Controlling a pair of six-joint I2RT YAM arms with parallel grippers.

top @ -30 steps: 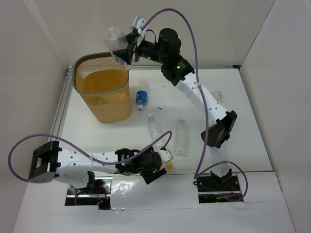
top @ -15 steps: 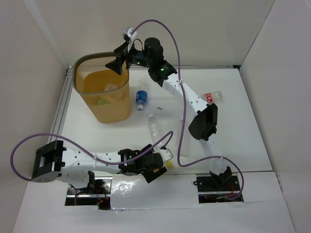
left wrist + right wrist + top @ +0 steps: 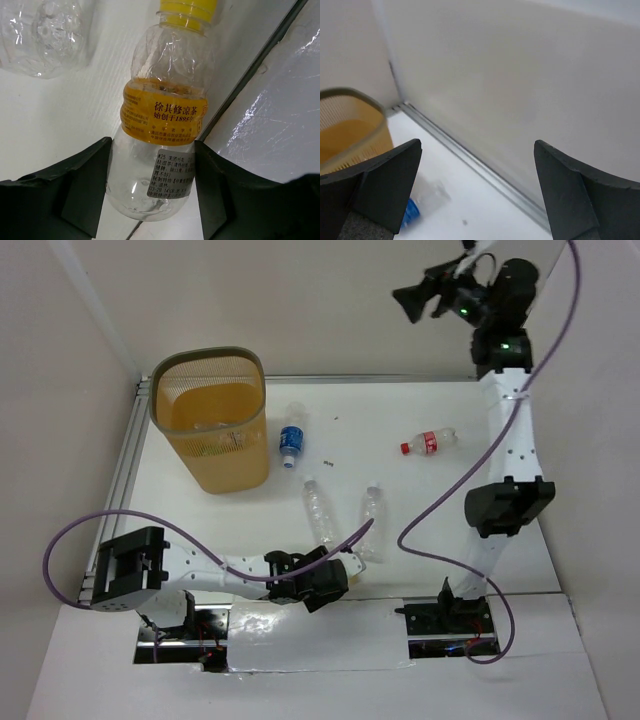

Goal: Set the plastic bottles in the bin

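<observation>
Seen from above, the bin [image 3: 225,455] stands at the far left of the white table [image 3: 250,520], upright, mouth open. Just right of it lies a blue-labelled bottle [image 3: 291,440]. Two clear bottles [image 3: 318,508] lie side by side nearer the middle, and a red-labelled bottle [image 3: 430,443] lies well apart to the right.

At the near edge, left of centre, the left gripper [image 3: 325,585] sits low on the table. Its wrist camera shows its two dark fingers [image 3: 85,190] flanking the lower body of a yellow-labelled bottle [image 3: 162,120], clear with a yellow cap. They appear to touch both sides, so it looks gripped, though no squeeze shows in the plastic. The bottle lies flat, and its long axis runs straight out ahead of the fingers, cap leading and base nearest the wrist. A crumpled clear bottle lies just beyond it on the left of that view.

At the far right, the right gripper [image 3: 415,298] hangs high above the table with its jaws spread wide and nothing between them. Its camera looks down at the back wall and one edge of the bin.

The left arm is far nearer the yellow-labelled bottle. From there the bin lies far and to the left, so the next move probably calls for a lift above the rim, then a carry across to that corner.
</observation>
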